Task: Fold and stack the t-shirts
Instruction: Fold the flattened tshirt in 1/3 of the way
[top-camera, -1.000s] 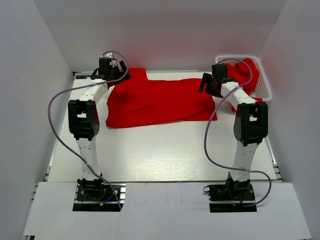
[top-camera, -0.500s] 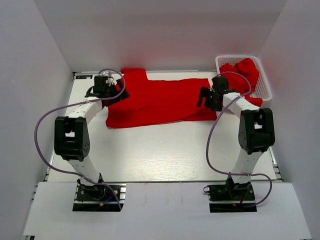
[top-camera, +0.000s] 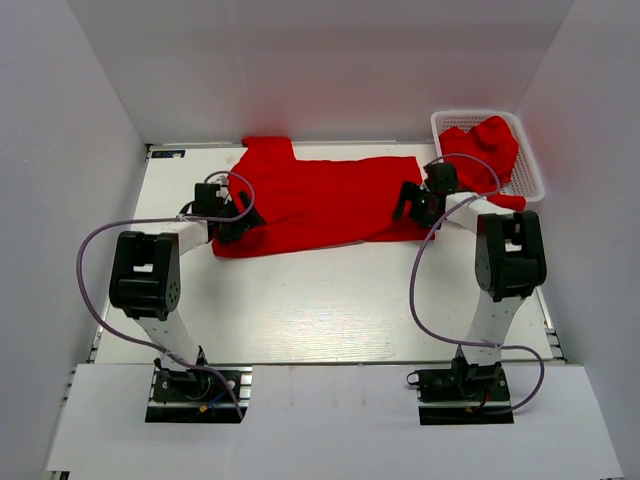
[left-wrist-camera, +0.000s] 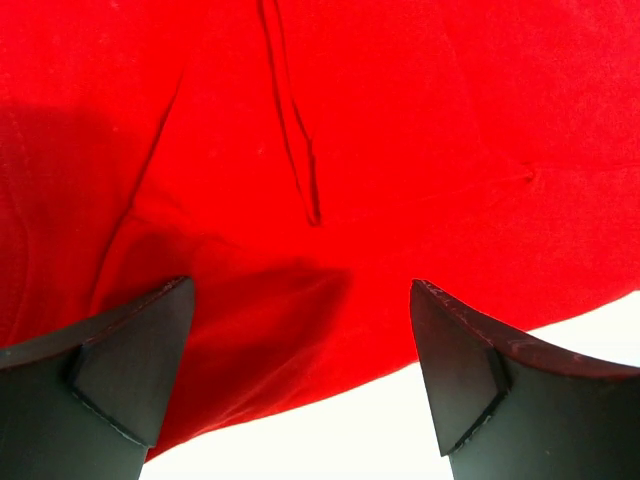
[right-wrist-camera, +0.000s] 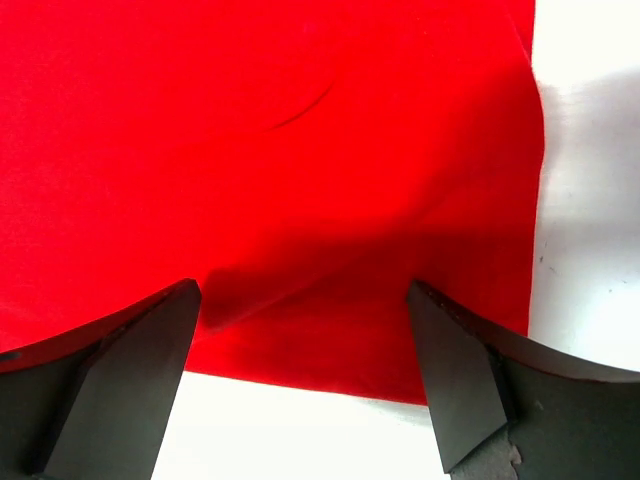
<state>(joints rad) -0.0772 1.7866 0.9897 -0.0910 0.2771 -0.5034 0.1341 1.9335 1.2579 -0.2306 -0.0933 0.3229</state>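
A bright red t-shirt (top-camera: 320, 200) lies spread flat across the back half of the table, one sleeve at the far left. My left gripper (top-camera: 240, 222) hovers open over its near left edge; in the left wrist view the red cloth (left-wrist-camera: 330, 180) fills most of the frame and nothing sits between the fingers (left-wrist-camera: 470, 370). My right gripper (top-camera: 412, 205) stands open over the shirt's near right corner, where the cloth (right-wrist-camera: 300, 150) ends at a hem beside bare table. More red t-shirts (top-camera: 490, 145) are bunched in the basket.
A white mesh basket (top-camera: 532, 178) stands at the back right corner, one red garment spilling over its near rim. White walls close in the table on three sides. Purple cables loop from both arms.
Both arms have drawn back toward me along the shirt's sides. The left gripper came from the far left sleeve down to the near left edge; the right gripper slid nearer too. Both stayed open.
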